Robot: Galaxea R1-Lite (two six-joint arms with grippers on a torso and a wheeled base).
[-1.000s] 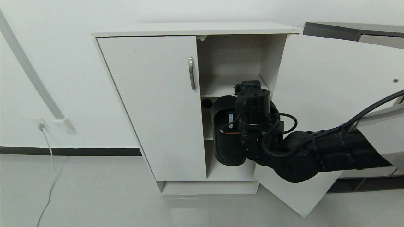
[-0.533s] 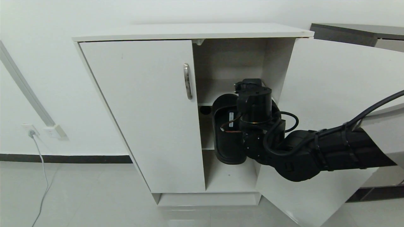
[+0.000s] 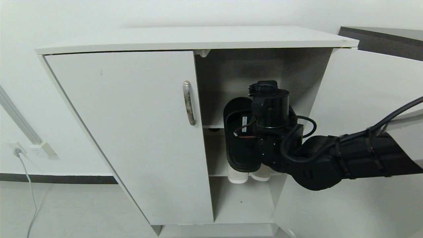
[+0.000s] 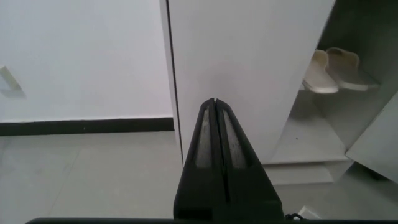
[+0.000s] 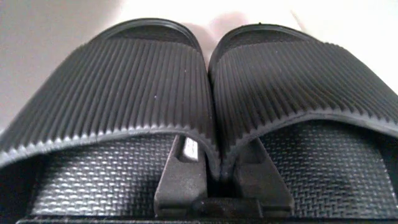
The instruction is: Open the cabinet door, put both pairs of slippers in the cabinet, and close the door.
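Note:
A pair of black slippers (image 3: pixel 239 132) hangs upright in the cabinet's open right half, across the upper shelf edge. My right gripper (image 5: pixel 214 180) is shut on the slippers' (image 5: pixel 249 81) two inner straps, pinched together. A pair of white slippers (image 3: pixel 248 175) lies on the lower shelf just beneath, also seen in the left wrist view as white slippers (image 4: pixel 333 68). The right door (image 3: pixel 363 99) stands open and the left door (image 3: pixel 132 132) is closed. Low down in front of the closed door (image 4: pixel 249 62), my left gripper (image 4: pixel 214 109) is shut with nothing in it.
The cabinet's bottom compartment (image 3: pixel 241 201) has bare floor space. A metal handle (image 3: pixel 188 102) sits on the closed door. A wall socket and cable (image 3: pixel 18 153) are at the far left. Grey tiled floor (image 4: pixel 93 168) lies before the cabinet.
The head camera has moved closer to the cabinet. The right arm has kept the black slippers at about the same height within the opening, and the white slippers below them have come into sight.

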